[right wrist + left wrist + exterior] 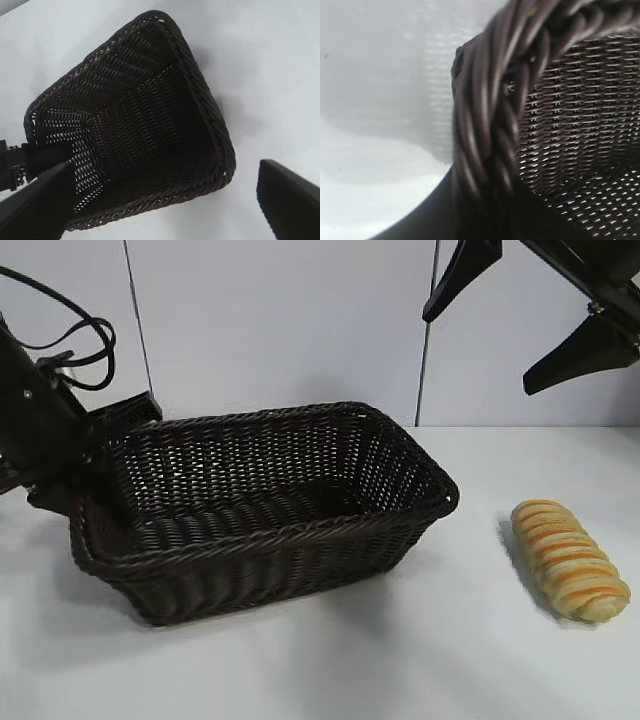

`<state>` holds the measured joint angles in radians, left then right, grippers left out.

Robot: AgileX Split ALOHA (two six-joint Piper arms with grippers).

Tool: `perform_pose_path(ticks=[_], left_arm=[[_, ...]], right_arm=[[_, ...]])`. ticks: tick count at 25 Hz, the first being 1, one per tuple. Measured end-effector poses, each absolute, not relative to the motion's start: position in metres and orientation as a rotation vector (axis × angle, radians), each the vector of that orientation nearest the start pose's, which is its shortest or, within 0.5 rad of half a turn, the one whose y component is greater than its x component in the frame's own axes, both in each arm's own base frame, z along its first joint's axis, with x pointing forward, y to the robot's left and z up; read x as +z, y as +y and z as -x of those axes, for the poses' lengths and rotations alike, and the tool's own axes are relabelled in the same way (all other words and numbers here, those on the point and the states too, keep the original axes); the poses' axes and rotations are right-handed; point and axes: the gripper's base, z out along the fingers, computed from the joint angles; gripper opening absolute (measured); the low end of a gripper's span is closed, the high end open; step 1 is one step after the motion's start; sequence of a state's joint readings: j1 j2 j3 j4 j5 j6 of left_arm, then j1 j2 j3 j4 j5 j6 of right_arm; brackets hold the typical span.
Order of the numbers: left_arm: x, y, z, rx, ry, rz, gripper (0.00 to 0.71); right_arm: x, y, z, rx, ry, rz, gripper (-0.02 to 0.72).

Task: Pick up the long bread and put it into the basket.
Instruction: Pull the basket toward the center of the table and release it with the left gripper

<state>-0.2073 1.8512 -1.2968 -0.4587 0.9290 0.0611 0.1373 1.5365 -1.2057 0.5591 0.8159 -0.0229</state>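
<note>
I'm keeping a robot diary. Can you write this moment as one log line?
long bread: on table, untouched | basket: empty, left end tilted up | left end effector: on basket rim | right end effector: open, hovering

We seem to be in a lab or robot test station, not a home or a shop. A plain white table (330,670) carries only 2 props: a dark woven basket (270,570) toward its left side and a striped bread (570,558) near its right edge. Behind the table's far edge stand bare pale wall panels (290,320) split by thin vertical seams. 2 black robot arms reach in from the upper corners, loose black cables (75,340) looping beside the left one. Nothing domestic or decorative surrounds the table.
</note>
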Motion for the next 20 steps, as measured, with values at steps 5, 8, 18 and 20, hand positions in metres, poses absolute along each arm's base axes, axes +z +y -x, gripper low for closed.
perform_pose_path(ticks=[5, 8, 18, 20], left_arm=[[0.220, -0.107, -0.368, -0.528, 2.943, -0.178, 0.097], [0.213, -0.112, -0.380, -0.527, 2.956, -0.199, 0.097], [0.169, -0.140, -0.396, -0.560, 3.034, -0.238, 0.097], [0.168, -0.141, -0.397, -0.561, 3.028, -0.226, 0.097]], right_arm=[[0.298, 0.079, -0.317, 0.704, 2.581, -0.158, 0.681], [0.298, 0.079, -0.317, 0.704, 2.581, -0.158, 0.681], [0.298, 0.079, -0.317, 0.706, 2.581, -0.159, 0.681], [0.298, 0.079, -0.317, 0.706, 2.581, -0.159, 0.681]])
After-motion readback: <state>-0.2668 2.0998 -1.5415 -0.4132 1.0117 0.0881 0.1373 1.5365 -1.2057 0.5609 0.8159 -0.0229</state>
